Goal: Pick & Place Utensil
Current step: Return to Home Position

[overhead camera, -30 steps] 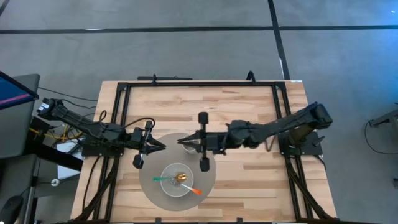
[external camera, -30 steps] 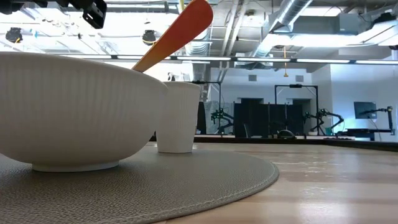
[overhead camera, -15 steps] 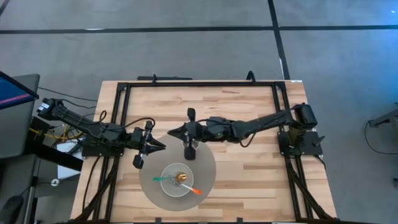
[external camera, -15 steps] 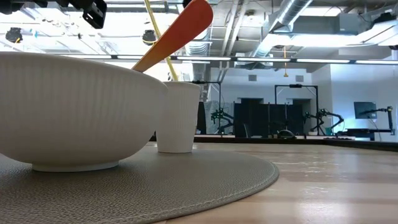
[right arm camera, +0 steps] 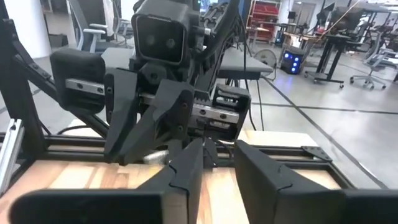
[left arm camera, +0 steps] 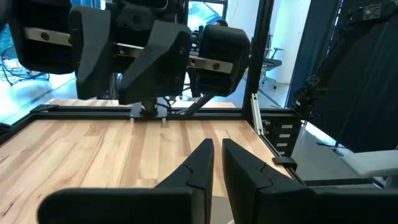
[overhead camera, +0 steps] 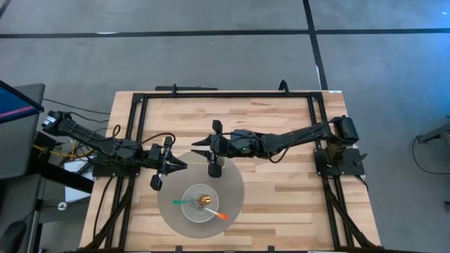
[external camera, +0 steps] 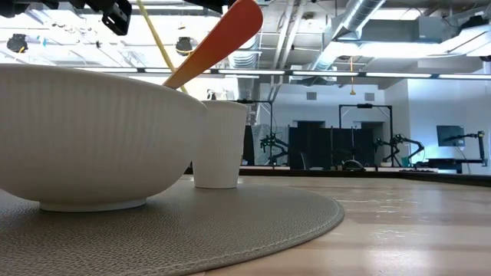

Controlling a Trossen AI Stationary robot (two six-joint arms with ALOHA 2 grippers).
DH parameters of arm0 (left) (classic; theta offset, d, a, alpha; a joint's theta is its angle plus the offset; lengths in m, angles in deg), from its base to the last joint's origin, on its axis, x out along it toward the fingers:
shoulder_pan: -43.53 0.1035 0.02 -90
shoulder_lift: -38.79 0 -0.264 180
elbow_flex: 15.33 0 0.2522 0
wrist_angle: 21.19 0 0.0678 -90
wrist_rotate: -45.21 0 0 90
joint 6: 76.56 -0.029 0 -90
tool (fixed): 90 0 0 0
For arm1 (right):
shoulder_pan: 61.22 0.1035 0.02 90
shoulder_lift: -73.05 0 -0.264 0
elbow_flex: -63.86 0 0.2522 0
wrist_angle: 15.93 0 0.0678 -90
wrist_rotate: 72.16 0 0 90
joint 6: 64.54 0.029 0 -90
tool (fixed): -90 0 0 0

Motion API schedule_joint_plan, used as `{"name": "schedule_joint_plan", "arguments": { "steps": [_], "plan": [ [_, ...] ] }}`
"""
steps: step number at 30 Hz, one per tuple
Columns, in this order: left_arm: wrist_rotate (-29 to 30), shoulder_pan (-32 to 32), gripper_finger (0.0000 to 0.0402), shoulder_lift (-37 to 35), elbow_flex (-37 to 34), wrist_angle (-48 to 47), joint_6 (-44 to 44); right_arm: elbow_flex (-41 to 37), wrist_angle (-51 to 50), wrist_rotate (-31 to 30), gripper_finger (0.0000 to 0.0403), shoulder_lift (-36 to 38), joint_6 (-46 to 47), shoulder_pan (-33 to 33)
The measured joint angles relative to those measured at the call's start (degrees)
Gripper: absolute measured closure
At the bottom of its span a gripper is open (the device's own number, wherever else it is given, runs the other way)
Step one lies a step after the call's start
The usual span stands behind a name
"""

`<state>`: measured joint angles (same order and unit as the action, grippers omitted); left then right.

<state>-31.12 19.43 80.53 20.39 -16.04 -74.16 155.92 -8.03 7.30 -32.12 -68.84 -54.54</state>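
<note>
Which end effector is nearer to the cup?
Right. The right end effector hovers roughly over the cup; the left end effector waits farther off, over the mat's edge.

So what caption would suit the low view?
Up close: white bowl holding an orange utensil, white cup and yellow straw behind, on gray mat.
</note>
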Motion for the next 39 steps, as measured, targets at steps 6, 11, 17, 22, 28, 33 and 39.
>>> {"name": "schedule_joint_plan", "arguments": {
  "steps": [6, 11, 17, 22, 28, 33, 39],
  "plan": [
    [0.00, -0.02, 0.0367, 0.00, 0.00, 0.00, 0.00, -0.01, -1.11, -0.02, 0.0297, 2.90, -0.59, 1.07],
    [-0.02, -0.02, 0.0367, 0.02, 0.00, 0.00, 0.00, 0.07, -10.37, -0.01, 0.0295, 10.94, -1.25, 2.80],
    [-0.03, -0.37, 0.0367, -1.04, 0.02, 0.04, -0.18, 0.07, -33.61, -5.52, 0.0303, 24.29, -0.96, 5.51],
    [4.30, -0.37, 0.0367, -7.84, 0.97, 0.08, -2.77, 0.07, -45.15, -19.21, 0.0310, 33.07, -0.31, 9.21],
    [9.41, -0.32, 0.0367, -20.56, 2.66, -8.61, -8.37, -5.69, -51.33, -20.93, 0.0311, 41.69, 1.22, 12.93],
    [11.96, -0.32, 0.0367, -29.72, 2.71, -22.70, -6.33, -21.05, -44.38, -20.92, 0.0311, 50.35, 2.90, 15.06],
    [3.63, -0.26, 0.0367, -34.49, 2.67, -27.58, -9.51, -40.21, -29.80, -20.80, 0.0311, 61.85, 2.27, 16.48]
  ]
}}
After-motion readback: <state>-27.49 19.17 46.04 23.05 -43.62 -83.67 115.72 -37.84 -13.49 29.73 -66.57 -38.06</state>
